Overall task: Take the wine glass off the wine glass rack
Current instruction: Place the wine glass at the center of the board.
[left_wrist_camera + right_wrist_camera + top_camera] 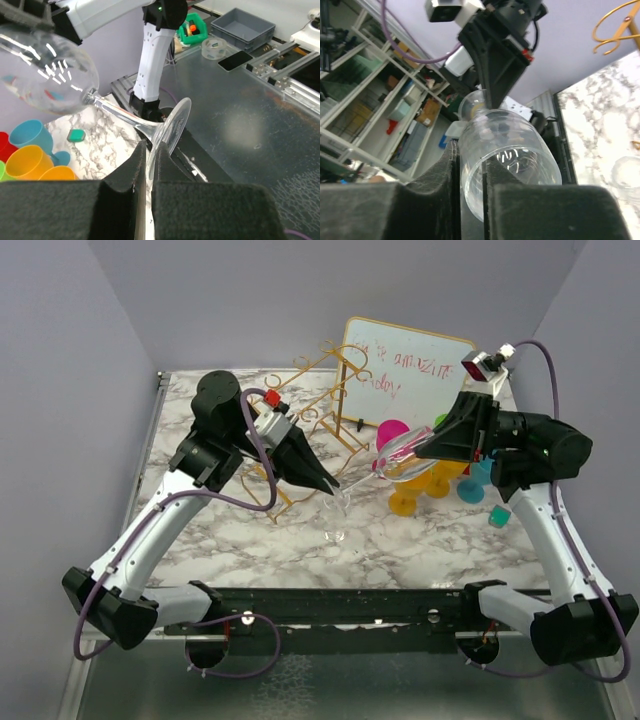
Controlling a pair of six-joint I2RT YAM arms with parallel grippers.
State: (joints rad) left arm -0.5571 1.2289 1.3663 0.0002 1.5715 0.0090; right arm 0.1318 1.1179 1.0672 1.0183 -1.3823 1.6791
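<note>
The clear wine glass (400, 452) hangs on its side in the air between both arms, in front of and apart from the gold wire wine glass rack (320, 390). My left gripper (335, 483) is shut on the edge of the glass's round foot (172, 125); the bowl (45, 75) points away from it. My right gripper (416, 449) is shut on the bowl's rim, one finger inside the bowl (515, 145) and one outside. A curled end of the rack shows in the right wrist view (615, 25).
A gold-framed whiteboard (410, 370) stands behind the rack. Coloured plastic cups, pink (392, 430), orange (405, 502) and teal (470, 488), stand under the right arm, with a small teal block (497, 517). Another clear glass piece (335, 535) lies on the marble table (230, 540).
</note>
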